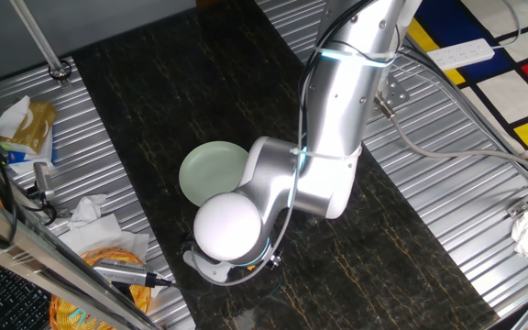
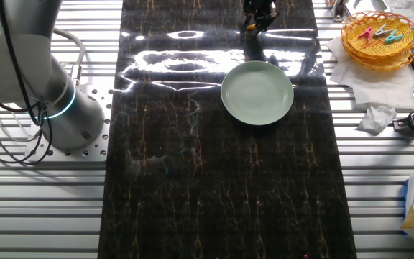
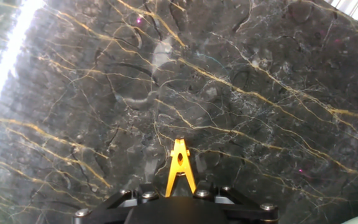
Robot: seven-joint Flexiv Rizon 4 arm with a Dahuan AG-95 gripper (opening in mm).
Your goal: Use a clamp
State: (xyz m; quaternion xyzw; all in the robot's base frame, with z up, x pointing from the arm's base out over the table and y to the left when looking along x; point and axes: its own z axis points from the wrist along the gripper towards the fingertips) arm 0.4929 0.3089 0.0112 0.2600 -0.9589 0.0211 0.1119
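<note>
The claw (image 3: 178,198) is mostly cut off at the bottom edge of the hand view, its fingertips hidden, yet it pinches the orange clamp (image 3: 179,167), which juts out ahead of it above the dark marble surface (image 3: 241,87). In one fixed view the arm's white joint (image 1: 230,226) covers most of the claw; the pale green plate (image 2: 257,92) lies just beside it.

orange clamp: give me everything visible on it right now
The clamp is a small orange clothespin-style clip, plastic by its look. In the hand view its pointed end faces away from the camera, two legs splaying back toward the gripper, which appears to hold it. It hangs over the dark marble surface. Whether it touches the surface cannot be told.
</note>
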